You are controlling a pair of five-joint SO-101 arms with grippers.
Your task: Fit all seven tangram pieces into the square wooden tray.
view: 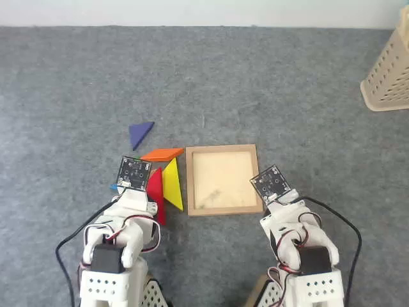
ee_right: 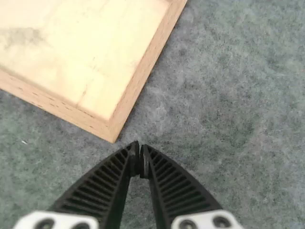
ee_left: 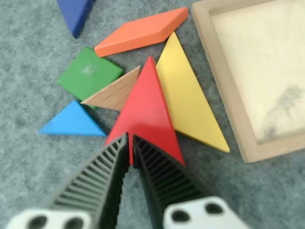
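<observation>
Tray (view: 189, 182): lies flat on the grey bench (view: 255, 83), nothing inside it.
Left arm: folded low, wrist tipped down over the pieces left of the tray.
Left claw (ee_left: 129, 138): tips pressed together, holding nothing, above the red triangle's (ee_left: 145, 112) near corner.
Right arm: folded low, wrist above the tray's near right corner.
Right claw (ee_right: 139, 145): tips pressed together, holding nothing, over bare bench just off that corner.
Yellow triangle (ee_left: 188, 105): just beside the tray's left rim, the red one against its outer side.
Orange parallelogram (ee_left: 140, 32): at the tray's far left corner.
Green square (ee_left: 88, 76), plain wooden triangle (ee_left: 114, 93), light blue triangle (ee_left: 74, 121): beyond the red one, farther from the tray.
Dark blue triangle (view: 139, 132): beyond the orange parallelogram.
</observation>
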